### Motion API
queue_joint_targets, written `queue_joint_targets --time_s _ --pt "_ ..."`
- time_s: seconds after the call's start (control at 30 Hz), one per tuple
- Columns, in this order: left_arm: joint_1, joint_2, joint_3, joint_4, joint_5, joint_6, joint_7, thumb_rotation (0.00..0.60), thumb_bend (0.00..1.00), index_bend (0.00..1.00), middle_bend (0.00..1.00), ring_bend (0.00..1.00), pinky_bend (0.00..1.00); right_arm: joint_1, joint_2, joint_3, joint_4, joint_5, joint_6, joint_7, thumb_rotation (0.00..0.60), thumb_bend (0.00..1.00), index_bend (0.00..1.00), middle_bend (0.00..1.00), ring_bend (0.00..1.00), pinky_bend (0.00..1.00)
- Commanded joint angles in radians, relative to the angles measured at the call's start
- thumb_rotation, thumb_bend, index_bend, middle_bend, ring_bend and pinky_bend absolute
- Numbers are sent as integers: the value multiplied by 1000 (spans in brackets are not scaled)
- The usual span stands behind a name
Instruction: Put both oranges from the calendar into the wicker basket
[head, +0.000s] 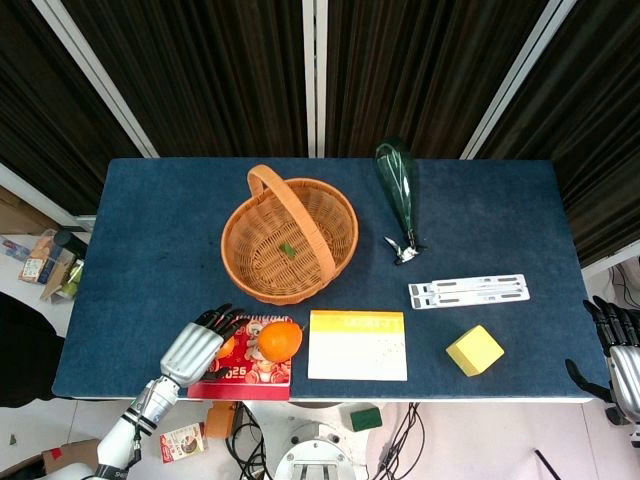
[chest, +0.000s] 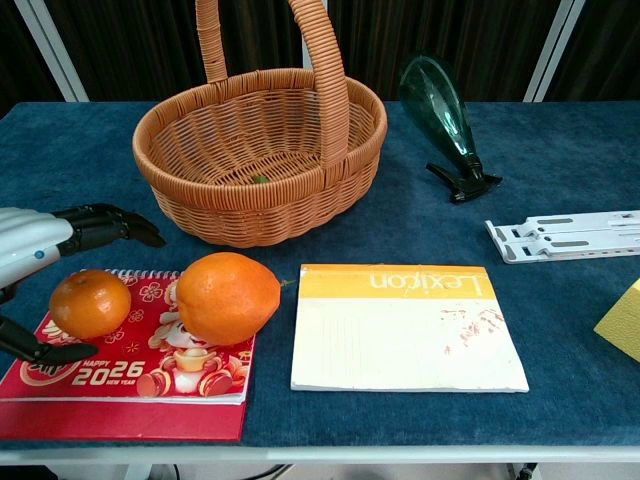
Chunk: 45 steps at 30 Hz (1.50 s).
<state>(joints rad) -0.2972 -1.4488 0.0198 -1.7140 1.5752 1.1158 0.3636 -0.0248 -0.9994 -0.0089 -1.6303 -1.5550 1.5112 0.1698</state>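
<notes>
**Left hand closing in on the smaller orange, basket waiting just behind**

Both oranges sit on the red calendar (chest: 130, 375) at the near-left edge of the blue surface (head: 150, 220). The small orange (chest: 90, 303) lies on the calendar's left part, and the large orange (chest: 227, 297) beside it toward the right — apart, not touching. The left hand (chest: 45, 270) is spread wide around the small one: its dark fingers (chest: 110, 225) reach over the far side while the thumb lies low on the near side, so the fruit sits in the gap. No contact shows yet, so I judge this to be the approach to a grasp, with nothing held.

The wicker basket (chest: 260, 205) stands just behind the calendar, its handle arching overhead; any lift probably needs to clear the rim and avoid that handle. It holds only a small green scrap, so neither orange is delivered.

The right hand (head: 615, 360) hangs off the surface's far-right edge, empty, fingers apart — likely parked out of the way. A cream notebook (chest: 400, 330) lies beside the calendar.
</notes>
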Motion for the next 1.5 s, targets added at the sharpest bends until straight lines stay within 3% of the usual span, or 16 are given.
queue_joint_targets --time_s 0.03,0.27,0.4,0.67,0.93,1.23,1.5 --pt "-4 1 4 5 -14 -4 2 600 159 155 113 45 196 1 0 1 0 1 -2 -2 600 326 0 0 0 0" --pt "-14 -9 8 19 -46 -13 11 600 159 157 144 78 244 3 -1 0 -2 4 -8 -8 600 326 0 0 0 0" --pt "-25 -15 8 28 -71 -28 26 600 159 176 194 151 335 0 -1 1 -2 3 -2 -7 600 326 0 0 0 0" --pt "-33 -30 1 39 -127 -35 61 600 189 239 266 260 423 1 0 1 -3 5 -6 -8 600 327 0 0 0 0" --pt "-40 -33 -5 37 -142 -15 67 600 227 362 439 418 565 3 0 1 -3 6 -9 -9 600 326 0 0 0 0" --pt "-44 -19 -13 7 -150 16 78 600 282 440 469 449 586 2 1 1 -3 6 -8 -7 600 326 0 0 0 0" --pt "-85 106 -105 -154 -136 73 136 600 284 440 469 449 586 2 1 2 -2 6 -7 -4 600 326 0 0 0 0"
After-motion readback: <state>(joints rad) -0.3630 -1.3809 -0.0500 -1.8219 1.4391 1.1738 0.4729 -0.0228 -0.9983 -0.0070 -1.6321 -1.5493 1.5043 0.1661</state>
